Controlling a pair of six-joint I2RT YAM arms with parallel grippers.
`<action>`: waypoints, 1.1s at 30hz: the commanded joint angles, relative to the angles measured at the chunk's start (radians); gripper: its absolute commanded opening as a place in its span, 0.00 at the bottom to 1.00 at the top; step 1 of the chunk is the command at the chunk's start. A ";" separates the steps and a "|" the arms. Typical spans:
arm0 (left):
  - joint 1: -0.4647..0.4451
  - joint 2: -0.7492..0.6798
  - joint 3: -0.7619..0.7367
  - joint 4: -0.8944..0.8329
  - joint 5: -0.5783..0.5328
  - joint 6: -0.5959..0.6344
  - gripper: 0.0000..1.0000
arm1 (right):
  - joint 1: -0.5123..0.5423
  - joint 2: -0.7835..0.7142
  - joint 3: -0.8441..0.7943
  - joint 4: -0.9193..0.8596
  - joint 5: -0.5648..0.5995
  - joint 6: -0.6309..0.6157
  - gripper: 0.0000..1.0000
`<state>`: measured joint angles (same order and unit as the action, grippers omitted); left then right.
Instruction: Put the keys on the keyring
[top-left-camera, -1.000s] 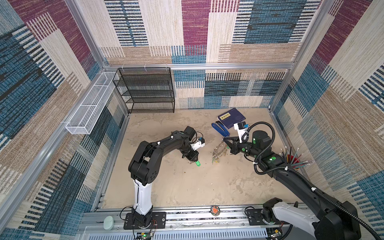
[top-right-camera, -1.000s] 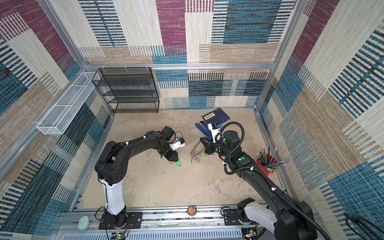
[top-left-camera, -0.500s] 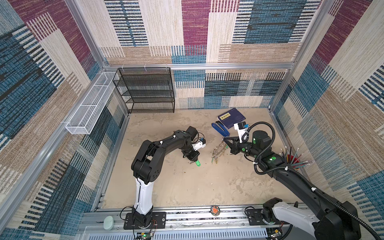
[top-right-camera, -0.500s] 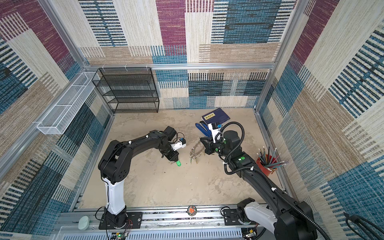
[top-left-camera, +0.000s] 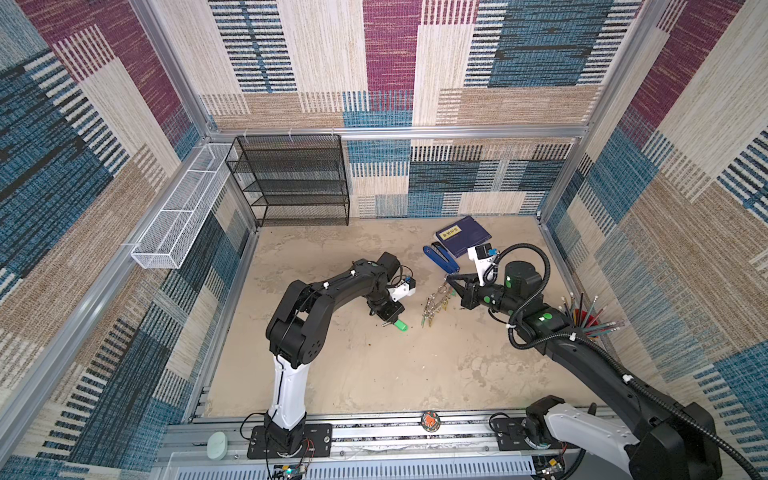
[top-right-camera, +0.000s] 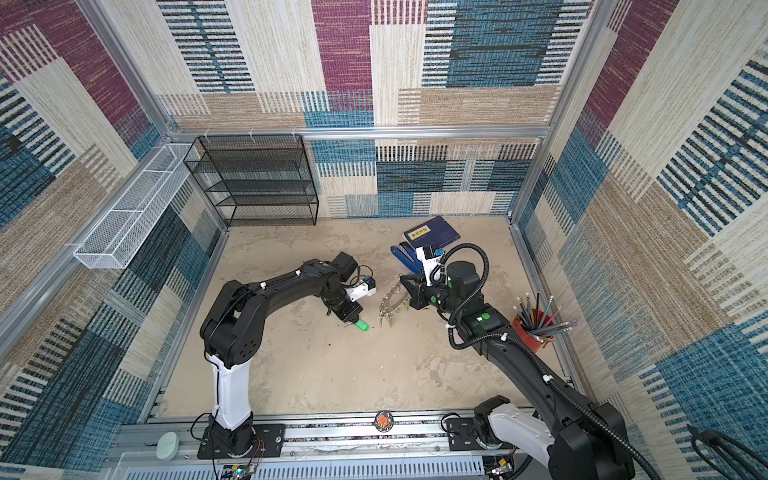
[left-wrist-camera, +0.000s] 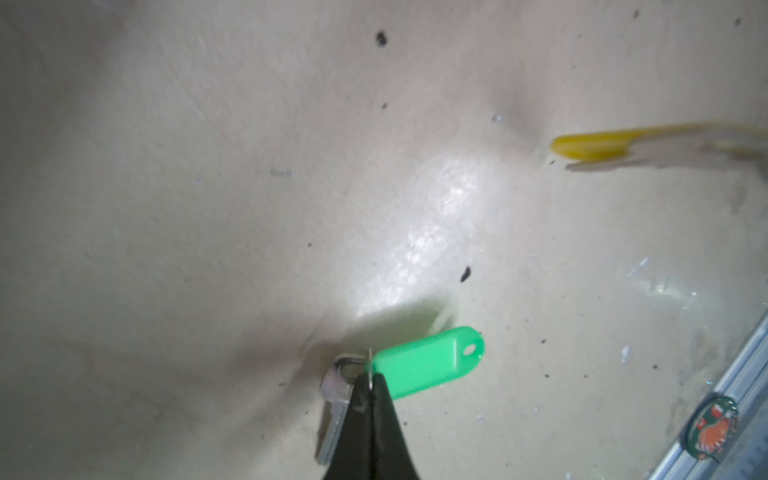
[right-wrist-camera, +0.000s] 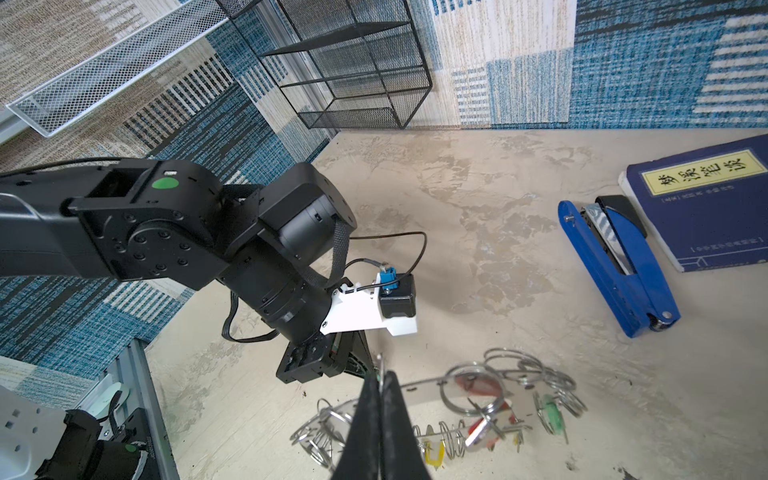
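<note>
A silver key with a green tag hangs just above the beige table. My left gripper is shut on the small ring joining key and tag. In both top views the tag pokes out below that gripper. The keyring, a grey metal plate rimmed with split rings and coloured tags, stands tilted with its low edge on the table. My right gripper is shut on one of its rim rings. One yellow tag of it shows in the left wrist view.
A blue stapler and a blue book lie behind the right gripper. A red cup of pencils stands at the right wall. A black mesh shelf and a white wire basket sit at the back left.
My left gripper's jaws have closed onto the ring of the green-tagged key, and the left arm has shifted slightly right. The right arm and the keyring have stayed put.
</note>
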<state>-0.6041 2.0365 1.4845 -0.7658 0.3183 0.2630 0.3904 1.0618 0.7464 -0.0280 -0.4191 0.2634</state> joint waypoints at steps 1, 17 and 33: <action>-0.025 0.028 0.039 -0.022 -0.008 -0.051 0.00 | -0.001 -0.008 0.002 0.033 -0.014 0.002 0.00; -0.033 -0.293 -0.174 0.100 0.071 -0.140 0.00 | -0.002 0.000 0.011 0.047 -0.027 -0.033 0.00; -0.031 -0.804 -0.306 0.168 0.247 -0.227 0.00 | 0.136 0.007 0.060 0.118 -0.140 -0.160 0.00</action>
<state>-0.6365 1.2514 1.1728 -0.6292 0.5014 0.0814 0.5060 1.0676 0.7921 0.0147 -0.5240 0.1513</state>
